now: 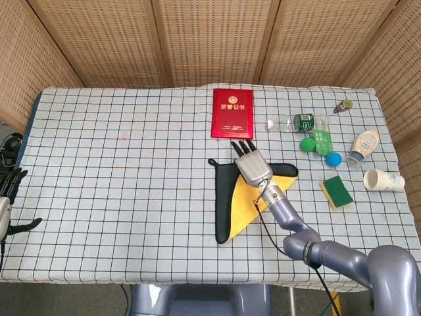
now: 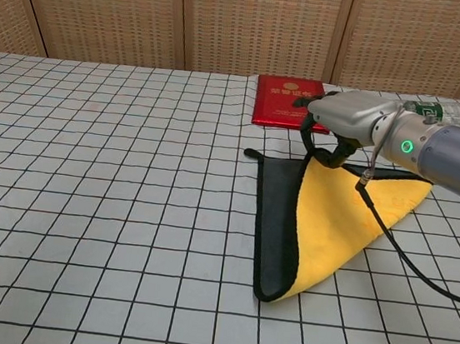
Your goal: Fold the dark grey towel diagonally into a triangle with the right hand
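1. The right hand (image 2: 337, 122) is pinching a corner of the dark grey towel with a yellow underside (image 1: 247, 197). It holds that corner up off the table, a bit in front of the red booklet w/ gold print (image 1: 232, 112).
2. The left hand (image 1: 8, 197) is way off to the left of the red booklet, near the table edge. It holds nothing and its fingers look spread apart.
3. The towel lies on the white cloth w/ a black grid (image 1: 118, 171), just in front of the red booklet. Most of the yellow side is turned up now. Only a thin grey strip shows on the left.
4. Step now, I think: carry the held corner over to the far corner, the one w/ the little loop, and lay it down there.
5. To do it well: keep the pinch tight, go low and slow, and line up the edges so they match. Let go only when the corner lies flat, or the flap may flop back.
6. The towel looks soft and floppy, w/ a dark stitched rim. It bends easily, so it could wrinkle.
7. The booklet looks flat and stiff. To the right of it are a clear plastic bottle (image 1: 296, 122), a green ball (image 1: 307, 144), a blue ball (image 1: 334, 158), a green-and-yellow sponge (image 1: 336, 191) and a white paper cup (image 1: 383, 180).
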